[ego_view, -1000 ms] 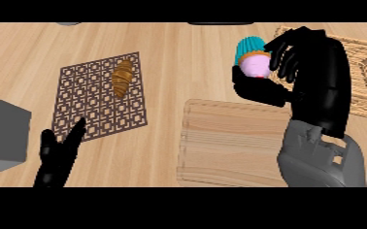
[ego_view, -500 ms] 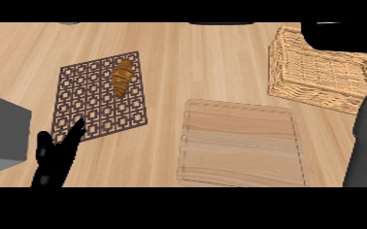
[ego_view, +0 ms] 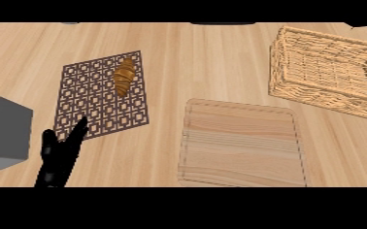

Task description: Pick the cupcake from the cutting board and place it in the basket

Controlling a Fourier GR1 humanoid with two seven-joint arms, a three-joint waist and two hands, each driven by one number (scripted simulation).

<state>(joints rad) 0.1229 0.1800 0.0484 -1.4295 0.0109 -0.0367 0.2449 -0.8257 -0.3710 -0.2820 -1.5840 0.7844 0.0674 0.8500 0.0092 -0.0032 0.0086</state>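
Cupcake: not visible anywhere in the head view. The cutting board (ego_view: 242, 143) lay bare at the lower middle of the table (ego_view: 186, 63); no cupcake on it. The wicker basket (ego_view: 323, 70) sat at the upper right, partly cut by the frame edge; the part of its inside that showed held nothing I could make out. Where the cupcake was could not be told.

Right hand: out of view entirely. A dark sliver showed at the top right corner, too small to name.

Left hand (ego_view: 58, 156): lower left of the view, fingers straight and pointing up, holding nothing, resting near the corner of the brown lattice mat (ego_view: 100, 97).

Other items: a croissant (ego_view: 125, 76) lay on the upper part of the mat, well apart from board and basket. A grey box (ego_view: 13, 133) stood at the left edge.

Handling, as judgement only, since the cupcake was unseen: a cupcake would likely be light and soft, with frosting that smears and a crumb that crushes. Best held round the paper-cup base, sides only, kept upright, and set down on the basket floor rather than released from above. The basket's weave looked stiff enough to take it; its walls slope, so a middle placement would seem safest.

Writing, brands, labels: none readable on the board, basket, mat or box.
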